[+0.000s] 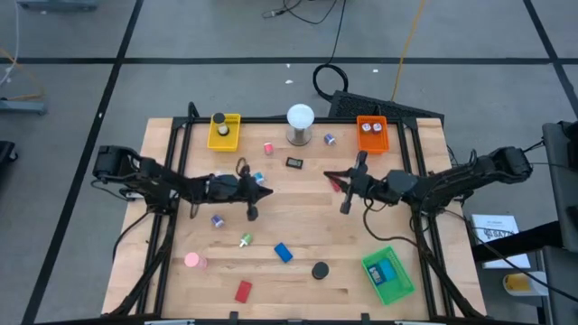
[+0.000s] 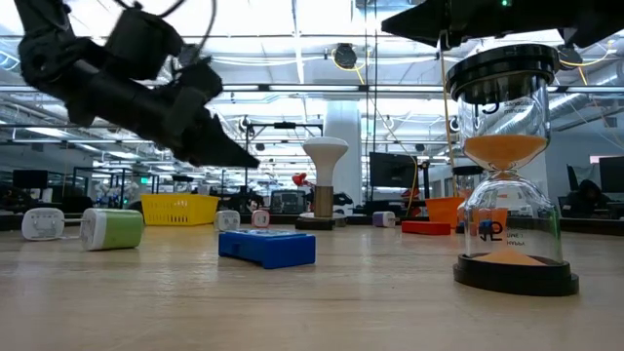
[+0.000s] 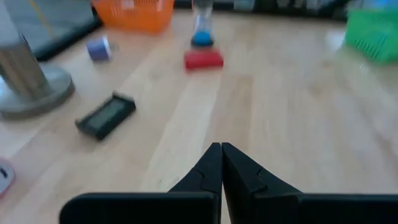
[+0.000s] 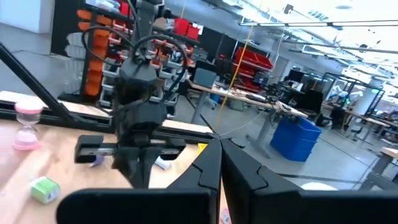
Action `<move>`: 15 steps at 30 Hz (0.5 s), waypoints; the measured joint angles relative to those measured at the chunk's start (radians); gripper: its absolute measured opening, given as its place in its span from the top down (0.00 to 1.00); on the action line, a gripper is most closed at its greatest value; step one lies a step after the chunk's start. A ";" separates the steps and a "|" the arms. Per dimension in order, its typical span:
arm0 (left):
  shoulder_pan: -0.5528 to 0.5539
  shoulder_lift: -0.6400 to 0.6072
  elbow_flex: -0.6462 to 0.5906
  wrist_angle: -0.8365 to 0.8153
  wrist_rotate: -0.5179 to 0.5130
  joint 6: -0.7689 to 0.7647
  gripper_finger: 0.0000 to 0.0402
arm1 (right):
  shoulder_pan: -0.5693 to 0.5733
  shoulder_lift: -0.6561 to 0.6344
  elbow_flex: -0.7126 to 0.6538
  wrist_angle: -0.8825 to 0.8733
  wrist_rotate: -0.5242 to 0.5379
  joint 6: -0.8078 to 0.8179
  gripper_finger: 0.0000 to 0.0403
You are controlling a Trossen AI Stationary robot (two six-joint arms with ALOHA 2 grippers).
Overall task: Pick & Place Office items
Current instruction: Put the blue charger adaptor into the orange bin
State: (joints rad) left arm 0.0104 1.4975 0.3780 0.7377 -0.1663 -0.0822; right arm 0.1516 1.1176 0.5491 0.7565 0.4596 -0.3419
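Both arms hang over the middle of the surface, and neither carries anything. The left gripper (image 1: 256, 200) is above the wood a little left of centre, its fingers (image 3: 211, 168) pressed together with nothing between them. The right gripper (image 1: 348, 194) is right of centre, near the far edge, and its fingers (image 4: 214, 165) are also pressed together and empty.

The office items are scattered on the bare wood – none of those named here is in a tray. A blue flat block (image 1: 284, 253) and a black round piece (image 1: 320, 269) lie toward the near edge, a red flat block (image 1: 243, 291) lies close to that edge, and a pink hourglass (image 1: 193, 261) lies near the left side. A small red piece (image 1: 336, 183) lies just beside the right gripper. The green tray (image 1: 390, 274) sits by the near right corner, the yellow tray (image 1: 225, 131) and the orange tray (image 1: 372, 133) at the far edge.

The risks, as I judge them: fingers pressed together cannot take a piece, so a descent now would only push it away. The two grippers are also not far apart – reaching for the same central piece could bring them into contact. The round pieces may roll if touched off-centre.
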 joint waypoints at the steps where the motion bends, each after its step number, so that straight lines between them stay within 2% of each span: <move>1: 0.005 0.000 0.022 -0.061 0.000 -0.001 0.99 | -0.002 0.001 0.000 -0.005 0.003 -0.007 0.99; 3: 0.016 0.000 0.076 -0.193 -0.001 0.005 0.98 | -0.002 0.001 0.000 -0.011 0.008 -0.014 0.99; 6: 0.035 0.000 0.171 -0.441 -0.003 0.020 0.91 | 0.000 0.000 0.000 -0.039 0.008 -0.014 0.99; 10: 0.054 0.000 0.314 -0.732 -0.003 0.031 0.77 | 0.001 0.000 0.000 -0.037 0.008 -0.013 0.99; 15: 0.076 0.000 0.434 -1.030 -0.031 0.144 0.58 | 0.001 0.000 0.000 -0.044 0.008 -0.012 0.99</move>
State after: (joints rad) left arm 0.0864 1.4975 0.8119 -0.2926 -0.1972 0.0614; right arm 0.1524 1.1179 0.5491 0.7130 0.4679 -0.3538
